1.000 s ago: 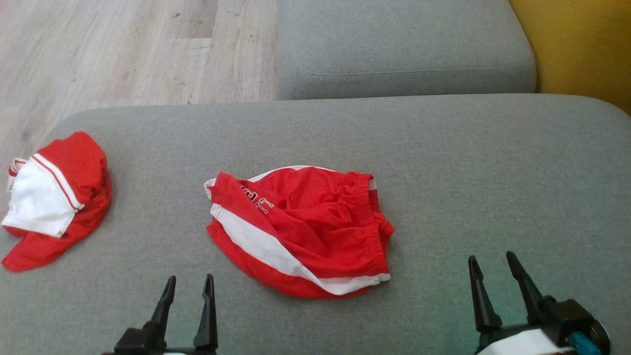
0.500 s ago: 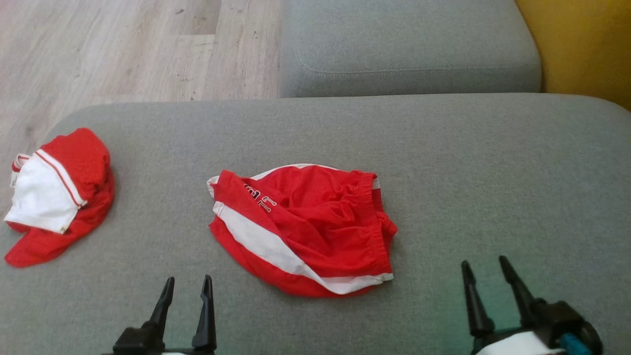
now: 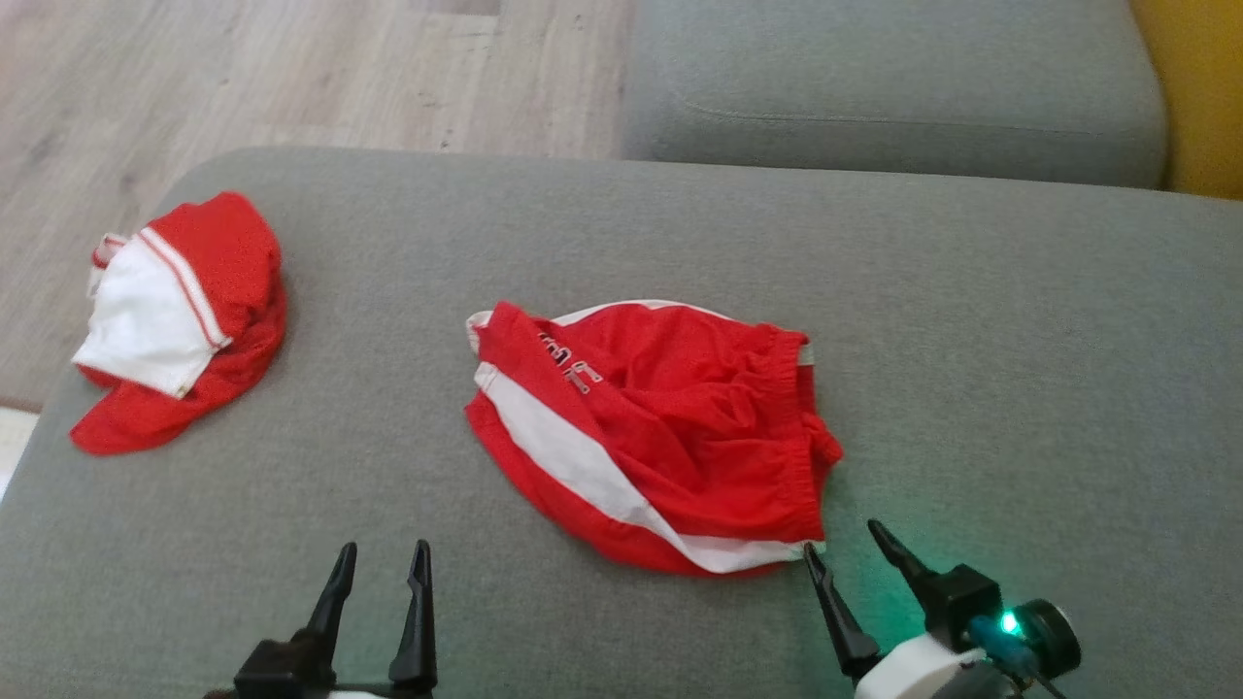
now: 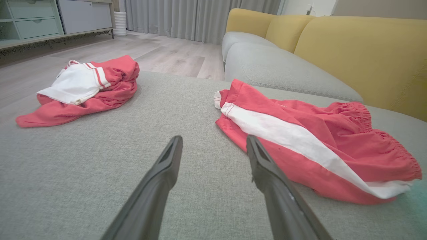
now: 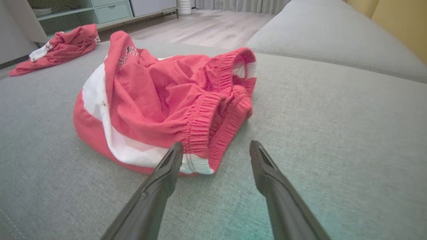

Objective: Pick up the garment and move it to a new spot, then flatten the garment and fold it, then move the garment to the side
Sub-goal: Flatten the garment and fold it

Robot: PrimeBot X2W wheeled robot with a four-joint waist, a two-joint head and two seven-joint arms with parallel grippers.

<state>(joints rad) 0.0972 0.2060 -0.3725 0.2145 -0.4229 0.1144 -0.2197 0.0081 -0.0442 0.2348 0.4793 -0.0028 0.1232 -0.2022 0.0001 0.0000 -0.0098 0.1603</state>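
First step: pickup not yet begun. Red garment (image 3: 651, 437) lies crumpled mid grey cushion (image 3: 1020, 320). Right gripper (image 3: 840, 537) sits just beside its near waistband corner, fingers apart, empty. Left gripper (image 3: 384, 547) also spread, clear of the cloth. Next, likely: lower and pinch the elastic edge.

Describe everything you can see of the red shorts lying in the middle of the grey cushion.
The red shorts look like thin sports fabric, with a white side stripe, a gathered elastic waistband and small lettering near one edge. They lie crumpled and loosely bunched, not flat, resting on the grey cushion. The open right gripper sits at their near corner; whether it touches is unclear.
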